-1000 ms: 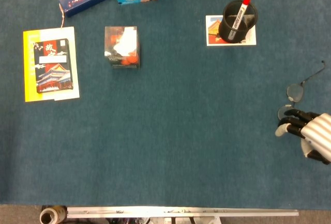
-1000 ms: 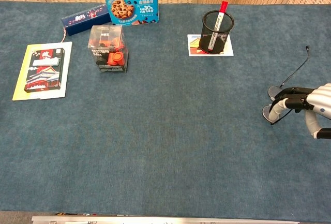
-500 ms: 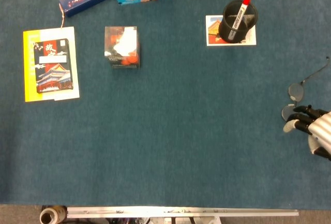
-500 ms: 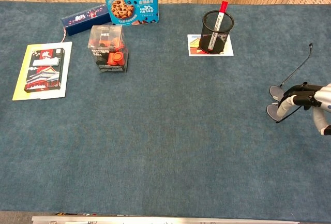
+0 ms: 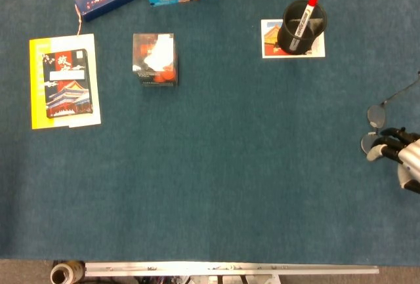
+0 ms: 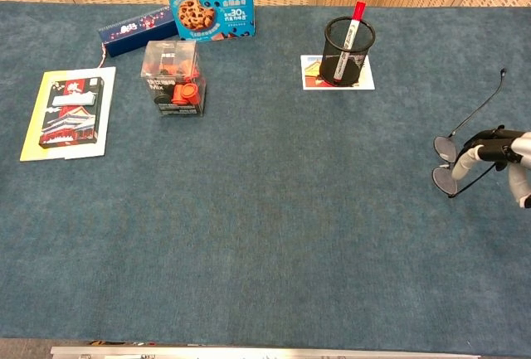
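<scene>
The glasses (image 6: 455, 160), at the counter's (image 6: 274, 210) three o'clock edge, are pinched in the right hand (image 6: 500, 147); a careful set-down is judged next.

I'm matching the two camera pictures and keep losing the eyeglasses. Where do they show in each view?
Head view: the eyeglasses lie at the far right edge, about mid-height, their lower lens at the fingertips of the right robot hand.
Chest view: the eyeglasses lie at the right edge, about mid-height, by the same robot hand.
Shared landmark: the black mesh pen cup, up and left of them in both.
</scene>
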Robot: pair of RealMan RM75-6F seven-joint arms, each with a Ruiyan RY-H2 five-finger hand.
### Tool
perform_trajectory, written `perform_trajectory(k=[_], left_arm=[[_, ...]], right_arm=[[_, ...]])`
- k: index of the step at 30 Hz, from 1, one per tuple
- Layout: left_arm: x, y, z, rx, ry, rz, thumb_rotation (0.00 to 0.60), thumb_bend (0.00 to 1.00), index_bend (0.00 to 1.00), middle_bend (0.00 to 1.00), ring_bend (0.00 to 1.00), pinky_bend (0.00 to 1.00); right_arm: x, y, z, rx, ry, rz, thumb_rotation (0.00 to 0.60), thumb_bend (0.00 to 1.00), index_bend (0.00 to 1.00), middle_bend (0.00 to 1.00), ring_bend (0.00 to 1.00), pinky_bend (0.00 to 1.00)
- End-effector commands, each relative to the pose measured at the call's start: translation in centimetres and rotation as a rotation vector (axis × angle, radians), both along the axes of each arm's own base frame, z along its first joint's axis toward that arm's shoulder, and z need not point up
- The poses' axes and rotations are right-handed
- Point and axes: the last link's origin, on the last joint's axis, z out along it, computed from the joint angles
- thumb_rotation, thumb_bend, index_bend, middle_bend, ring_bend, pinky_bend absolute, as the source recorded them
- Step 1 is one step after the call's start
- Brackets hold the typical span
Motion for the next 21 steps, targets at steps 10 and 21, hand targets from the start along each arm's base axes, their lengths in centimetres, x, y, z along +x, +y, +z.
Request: perform_trajectory(k=[10,21], left_arm=[[0.1,0.0,0.0,-0.004,0.001,-0.002,0.6,0.52,0.47,0.52,0.5,0.63],[0.1,-0.1,0.0,-0.007,0.002,0.001,0.6,0.52,0.47,0.52,0.5,0.63]], right_arm=[[-1.1,-0.5,0.0,-0.022,0.029,-0.026,0.6,1.0,0.36,0.32,0.17,0.38],[-2.5,-1.3,-0.4,-0.029,0.052,-0.081,0.6,1.0,0.36,0.32,0.17,0.38]])
